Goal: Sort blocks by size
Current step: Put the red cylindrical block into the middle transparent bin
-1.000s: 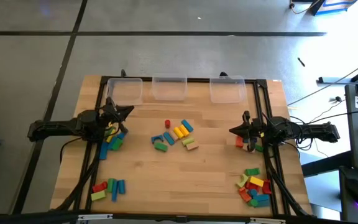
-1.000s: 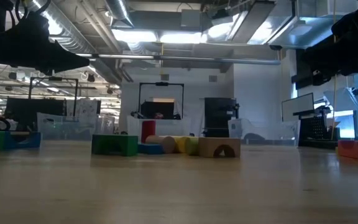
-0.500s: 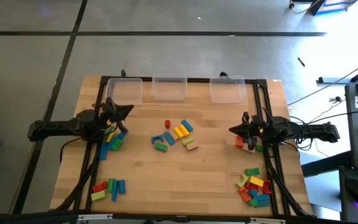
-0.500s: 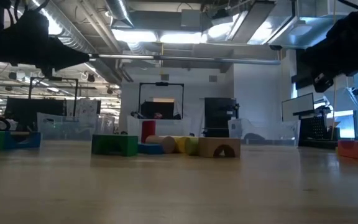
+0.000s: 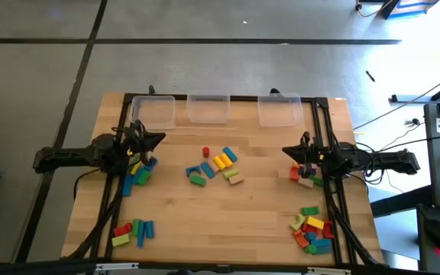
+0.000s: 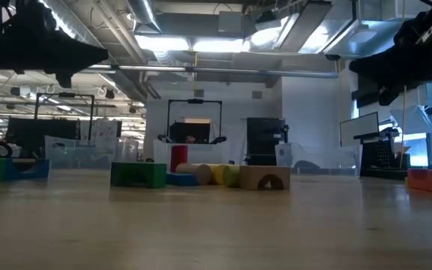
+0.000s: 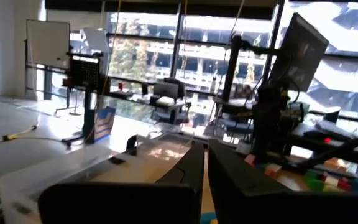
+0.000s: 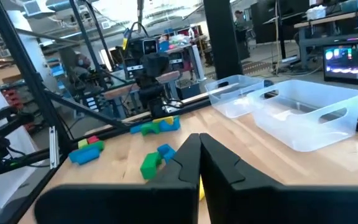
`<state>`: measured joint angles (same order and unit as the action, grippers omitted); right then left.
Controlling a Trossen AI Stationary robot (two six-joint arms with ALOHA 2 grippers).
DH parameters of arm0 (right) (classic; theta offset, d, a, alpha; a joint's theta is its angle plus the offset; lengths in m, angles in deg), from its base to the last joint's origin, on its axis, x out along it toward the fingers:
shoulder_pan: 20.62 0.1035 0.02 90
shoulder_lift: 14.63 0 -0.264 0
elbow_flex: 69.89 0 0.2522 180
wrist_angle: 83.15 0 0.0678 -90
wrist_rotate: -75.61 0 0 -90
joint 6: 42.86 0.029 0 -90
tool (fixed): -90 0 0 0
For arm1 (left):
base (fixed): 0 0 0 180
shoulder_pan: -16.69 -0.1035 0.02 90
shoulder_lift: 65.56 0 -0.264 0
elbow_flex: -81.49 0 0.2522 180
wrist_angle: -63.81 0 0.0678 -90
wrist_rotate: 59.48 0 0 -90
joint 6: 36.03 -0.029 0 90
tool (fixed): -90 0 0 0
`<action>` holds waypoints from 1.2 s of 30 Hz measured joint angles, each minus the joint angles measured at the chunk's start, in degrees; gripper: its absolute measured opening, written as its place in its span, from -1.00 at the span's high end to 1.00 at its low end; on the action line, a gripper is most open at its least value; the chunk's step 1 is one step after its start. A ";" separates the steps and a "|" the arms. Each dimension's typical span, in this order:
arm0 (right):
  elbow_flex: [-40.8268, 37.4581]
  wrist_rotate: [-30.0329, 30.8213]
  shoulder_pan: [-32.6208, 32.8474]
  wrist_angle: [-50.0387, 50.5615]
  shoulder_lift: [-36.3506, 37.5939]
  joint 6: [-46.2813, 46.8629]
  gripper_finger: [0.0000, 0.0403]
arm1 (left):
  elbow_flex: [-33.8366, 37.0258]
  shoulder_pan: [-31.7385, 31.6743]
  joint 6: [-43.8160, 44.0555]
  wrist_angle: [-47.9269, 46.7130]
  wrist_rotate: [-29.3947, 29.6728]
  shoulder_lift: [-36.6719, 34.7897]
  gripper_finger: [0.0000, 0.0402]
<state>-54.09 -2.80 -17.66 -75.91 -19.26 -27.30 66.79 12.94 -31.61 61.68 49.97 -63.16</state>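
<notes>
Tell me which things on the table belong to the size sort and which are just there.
Job:
- centre blocks
- blocks by left gripper
- blocks by right gripper
- front-left pile
- front-right pile

Other:
- three clear bins, no blocks in them
- black frame

Matt wooden table, clear plastic bins

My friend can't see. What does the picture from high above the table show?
Two dark robot arms reach in over a light wooden table, the left pincer and right pincer both shut. Small colourful toy blocks lie in clusters at the middle, sides and near corners. Three clear plastic bins line the far edge.
</notes>
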 joint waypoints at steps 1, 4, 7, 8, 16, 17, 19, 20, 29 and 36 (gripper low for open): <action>0.54 0.02 0.00 -0.06 -0.96 0.00 0.95 | -0.40 0.00 -0.16 -0.01 -0.01 0.80 0.92; 2.50 0.46 0.00 -0.33 -4.70 -0.70 0.95 | -2.00 0.01 -0.12 1.43 -0.31 4.26 0.92; 4.69 0.50 0.00 -0.30 -8.67 -2.39 0.95 | -5.21 0.02 -0.34 1.28 -1.28 9.07 0.92; 5.49 0.84 0.02 -0.58 -10.08 -2.90 0.95 | -6.43 0.02 -0.36 1.33 -1.30 10.93 0.92; 10.85 0.94 0.00 -0.79 -19.38 -5.12 0.95 | -16.64 1.34 -1.44 0.95 -1.30 29.42 0.92; 11.17 0.92 0.00 -0.79 -20.28 -5.24 0.95 | -17.86 1.73 -1.43 0.95 -1.30 31.71 0.92; 11.45 0.92 0.00 -1.24 -21.75 -5.36 0.95 | -20.10 2.54 -1.43 0.87 -1.30 36.03 0.92; 11.46 0.92 0.00 -1.79 -22.43 -5.36 0.95 | -21.25 2.94 -1.44 0.87 -1.30 38.10 0.92; 11.48 1.97 0.00 -7.59 -26.90 -3.47 0.95 | -30.95 6.88 -3.36 0.80 -1.31 54.73 0.92; 11.48 1.30 0.00 -11.66 -29.92 -2.32 0.95 | -35.40 7.13 -3.93 -0.65 -1.32 64.24 0.92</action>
<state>-42.61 -1.50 -17.66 -87.57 -49.18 -29.62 31.38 20.07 -35.54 61.02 48.66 1.08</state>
